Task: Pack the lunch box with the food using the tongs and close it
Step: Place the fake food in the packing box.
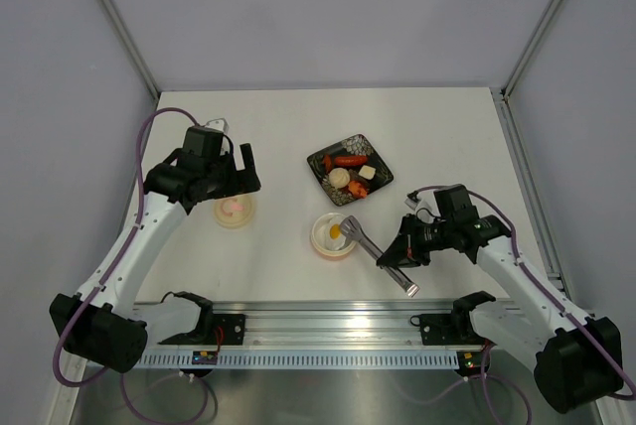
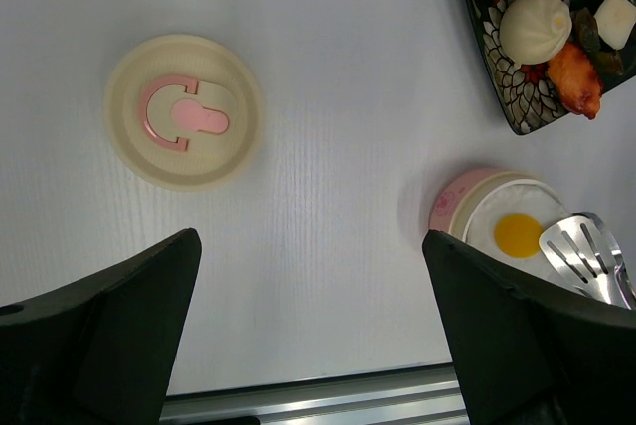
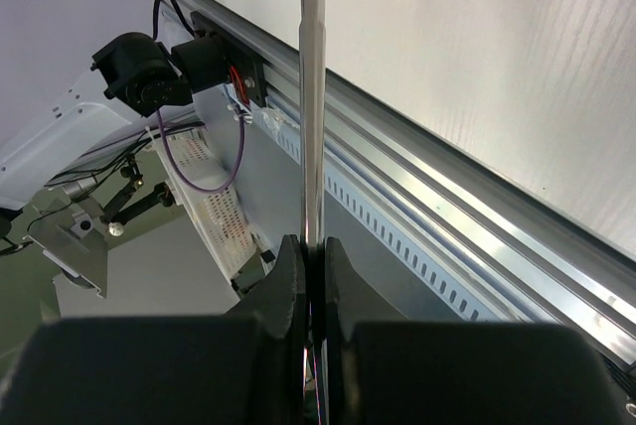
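The lunch box point(image 1: 333, 237) stands mid-table, a cream tub with a pink-printed wall point(image 2: 449, 203). A fried egg point(image 2: 518, 234) lies inside it. Its lid point(image 2: 184, 112) lies flat to the left, apart from the tub point(image 1: 235, 211). My right gripper point(image 1: 395, 258) is shut on the silvery tongs point(image 1: 366, 239) about mid-length point(image 3: 312, 97). Their arms are pressed together and the slotted tips point(image 2: 581, 256) hang over the tub's right edge by the egg. My left gripper point(image 1: 246, 169) is open, hovering just beyond the lid, with nothing between its fingers point(image 2: 310, 276).
A black patterned tray point(image 1: 350, 169) behind the tub holds a red sausage point(image 1: 350, 160), a pale bun point(image 2: 535, 26), an orange piece point(image 2: 578, 75) and a pale cube point(image 2: 616, 18). The metal rail point(image 1: 328, 331) runs along the near table edge.
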Tool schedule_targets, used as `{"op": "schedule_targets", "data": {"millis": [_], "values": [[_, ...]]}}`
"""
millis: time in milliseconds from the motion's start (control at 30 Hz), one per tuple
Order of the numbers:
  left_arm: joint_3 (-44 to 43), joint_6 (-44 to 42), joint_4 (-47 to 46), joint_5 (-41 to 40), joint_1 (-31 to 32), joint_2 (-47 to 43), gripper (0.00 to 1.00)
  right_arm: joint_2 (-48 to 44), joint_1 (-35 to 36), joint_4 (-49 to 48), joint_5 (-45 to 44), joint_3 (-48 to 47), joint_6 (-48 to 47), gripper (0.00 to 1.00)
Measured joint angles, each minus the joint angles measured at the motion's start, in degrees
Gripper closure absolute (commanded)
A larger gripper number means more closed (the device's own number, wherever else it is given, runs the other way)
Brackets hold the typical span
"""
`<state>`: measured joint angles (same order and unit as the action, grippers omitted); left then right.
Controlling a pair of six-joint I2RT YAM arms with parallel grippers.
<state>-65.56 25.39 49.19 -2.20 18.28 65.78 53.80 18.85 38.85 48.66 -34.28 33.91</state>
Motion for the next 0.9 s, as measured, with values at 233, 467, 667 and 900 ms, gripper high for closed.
{"op": "schedule_targets", "data": {"millis": [233, 467, 667, 900], "values": [[0.0, 0.0, -0.09, 0.0, 0.0, 0.0, 0.01, 0.68, 0.33, 1.11, -1.22, -1.4, -0.5, 0.94], [0.02, 0.0, -0.39, 0.0, 0.0, 0.0, 0.01, 0.87, 0.5, -0.76, -0.76, -1.53, 1.88, 1.0], [0.02, -0.02, -0.39, 0.0, 0.0, 0.0, 0.01, 0.35, 0.55, -7.39, 0.85, 1.31, 7.3, 1.0], [0.02, -0.02, -0.39, -0.02, 0.0, -0.02, 0.01, -0.94, 0.57, -14.97, 1.95, 4.87, 13.6, 1.0]]}}
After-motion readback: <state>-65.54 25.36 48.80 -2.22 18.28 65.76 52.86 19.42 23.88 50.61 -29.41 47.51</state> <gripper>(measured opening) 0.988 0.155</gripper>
